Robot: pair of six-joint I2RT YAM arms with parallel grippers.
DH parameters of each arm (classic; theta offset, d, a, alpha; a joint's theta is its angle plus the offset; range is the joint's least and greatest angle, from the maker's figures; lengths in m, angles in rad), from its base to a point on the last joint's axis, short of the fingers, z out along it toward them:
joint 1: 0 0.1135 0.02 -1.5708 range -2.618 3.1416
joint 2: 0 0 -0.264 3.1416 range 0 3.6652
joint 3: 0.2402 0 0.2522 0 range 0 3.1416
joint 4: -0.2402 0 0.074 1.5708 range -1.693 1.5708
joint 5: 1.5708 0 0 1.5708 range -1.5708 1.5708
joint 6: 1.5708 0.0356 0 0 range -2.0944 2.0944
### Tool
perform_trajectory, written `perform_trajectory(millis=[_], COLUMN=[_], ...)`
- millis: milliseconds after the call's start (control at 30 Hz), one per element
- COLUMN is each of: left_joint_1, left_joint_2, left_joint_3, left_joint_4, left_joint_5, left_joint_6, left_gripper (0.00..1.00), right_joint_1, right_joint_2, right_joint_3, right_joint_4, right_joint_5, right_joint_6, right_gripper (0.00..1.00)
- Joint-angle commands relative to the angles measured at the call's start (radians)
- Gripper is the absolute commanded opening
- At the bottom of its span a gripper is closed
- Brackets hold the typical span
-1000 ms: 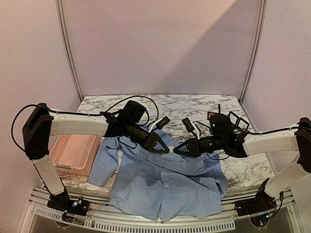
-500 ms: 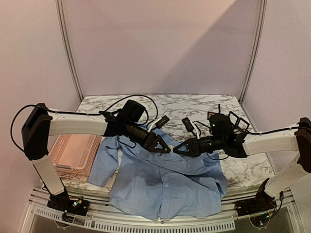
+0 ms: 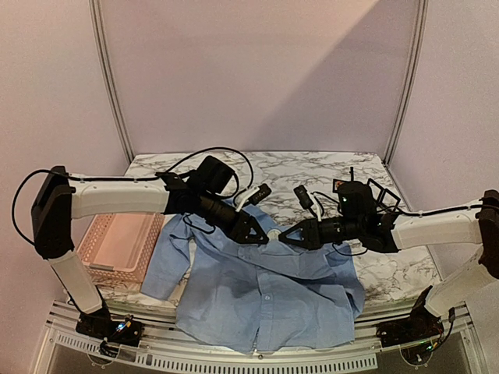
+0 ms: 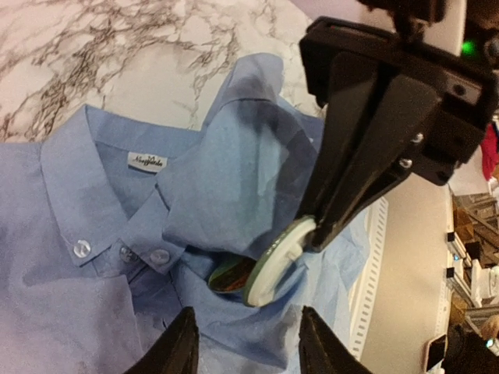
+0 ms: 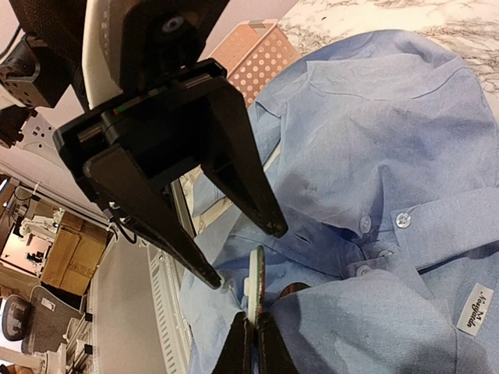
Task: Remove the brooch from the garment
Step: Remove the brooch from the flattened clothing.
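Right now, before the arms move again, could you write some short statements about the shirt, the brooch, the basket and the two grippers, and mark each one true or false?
1. The right gripper is shut on the edge of the round brooch. True.
2. The left gripper is clamped on the shirt collar. False: its jaws stand open near the brooch and hold nothing.
3. The pink basket sits on the left arm's side of the shirt. True.
4. The shirt is folded inside the basket. False: it lies spread out on the marble table, beside the basket.
5. A white label shows inside the collar. True.
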State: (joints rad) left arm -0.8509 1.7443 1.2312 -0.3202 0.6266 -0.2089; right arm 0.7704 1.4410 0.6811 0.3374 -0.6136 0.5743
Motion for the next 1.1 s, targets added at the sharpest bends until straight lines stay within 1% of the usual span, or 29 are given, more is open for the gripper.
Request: perform_trajectory(millis=[0, 67, 200, 300, 367, 533, 800, 1067], left_joint_1=[-0.025, -0.025, -0.029, -0.034, -0.038, -0.058, -0.063, -0.063], left_joint_2=[-0.027, -0.027, -0.018, -0.019, -0.016, -0.003, 0.001, -0.006], left_joint_3=[0.021, 0.019, 0.021, 0.018, 0.017, 0.025, 0.03, 0.027], left_joint_4=[-0.06, -0.056, -0.049, -0.038, -0.04, -0.054, -0.057, -0.055], left_joint_5=[-0.061, -0.051, -0.021, -0.015, -0.02, -0.027, -0.037, -0.057], left_joint_6=[0.051, 0.048, 0.039, 0.032, 0.033, 0.042, 0.039, 0.034], left_gripper=[0.41, 0.42, 0.46, 0.53, 0.53, 0.39, 0.01, 0.0], right_joint_1=[-0.001, -0.002, 0.0, -0.001, -0.002, -0.002, -0.001, 0.0], right_joint_2=[-0.025, -0.025, -0.025, -0.021, -0.019, -0.018, -0.019, -0.022], right_joint_3=[0.009, 0.009, 0.009, 0.009, 0.011, 0.017, 0.025, 0.032], right_joint_4=[-0.008, -0.01, -0.011, -0.012, -0.012, -0.017, -0.041, -0.078], right_joint_5=[0.018, 0.021, 0.026, 0.029, 0.029, 0.035, 0.052, 0.067], right_joint_6=[-0.011, -0.012, -0.014, -0.014, -0.012, -0.013, -0.026, -0.038], right_gripper=[0.0, 0.0, 0.0, 0.0, 0.0, 0.0, 0.0, 0.0])
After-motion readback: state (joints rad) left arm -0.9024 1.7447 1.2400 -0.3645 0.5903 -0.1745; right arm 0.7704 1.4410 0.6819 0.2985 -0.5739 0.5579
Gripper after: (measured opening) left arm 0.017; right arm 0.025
